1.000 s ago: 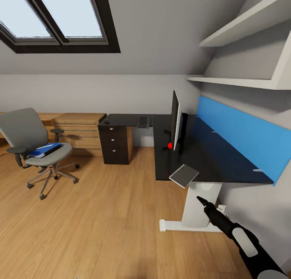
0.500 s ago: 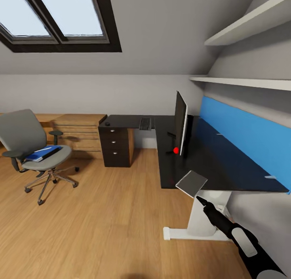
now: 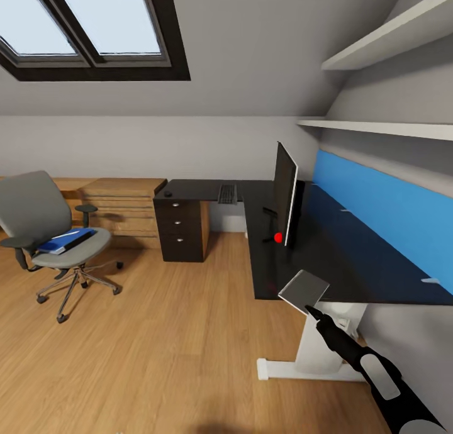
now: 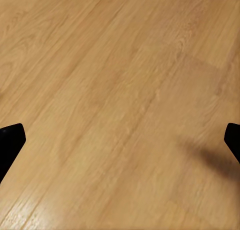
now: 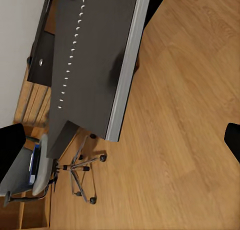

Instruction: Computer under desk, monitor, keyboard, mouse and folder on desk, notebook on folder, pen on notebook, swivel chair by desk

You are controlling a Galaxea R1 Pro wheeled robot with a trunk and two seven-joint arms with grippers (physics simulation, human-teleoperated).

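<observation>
My left tool (image 4: 120, 145) and right tool (image 3: 313, 309) are both released. The right is just beside the grey slab (image 3: 304, 289) at the bench (image 3: 327, 258) corner, so I'd close in slowly and squarely.

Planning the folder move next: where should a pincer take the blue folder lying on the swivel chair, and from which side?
Probably the folder's front edge, where it reaches toward the seat's open front. It lies flat on the swivel chair's cushion, with the backrest behind and armrests at both sides, so coming in low from the front, one finger sliding under the edge, looks least blocked. Its thickness is hard to judge from here.
</observation>
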